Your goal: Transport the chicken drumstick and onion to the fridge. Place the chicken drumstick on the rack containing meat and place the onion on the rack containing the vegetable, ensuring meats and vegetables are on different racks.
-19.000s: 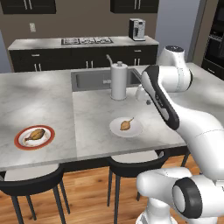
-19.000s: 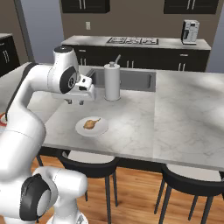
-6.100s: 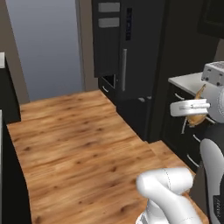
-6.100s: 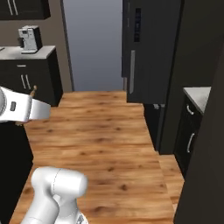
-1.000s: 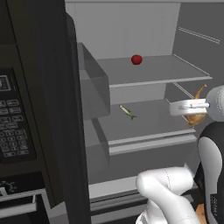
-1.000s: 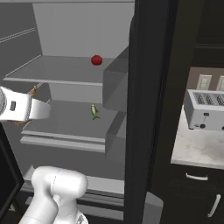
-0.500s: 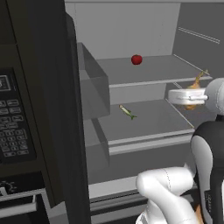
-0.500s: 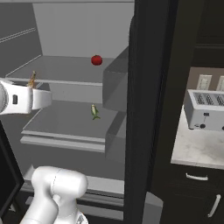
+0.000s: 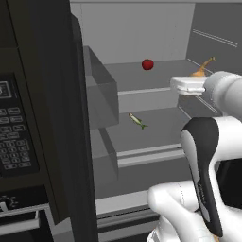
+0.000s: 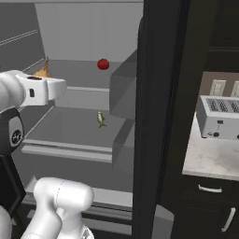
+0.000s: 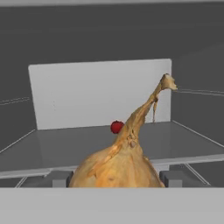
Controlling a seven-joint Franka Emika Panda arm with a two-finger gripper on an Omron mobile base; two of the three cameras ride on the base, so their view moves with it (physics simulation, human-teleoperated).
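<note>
Gripper (image 11: 117, 186) holds one onion (image 11: 119, 166) before one fridge (image 9: 142, 42).

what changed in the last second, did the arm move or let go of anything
The pincer rose from lower-shelf height to the upper shelf's level, still holding the onion. The red fruit and the small green item stayed on their fridge shelves.
</note>
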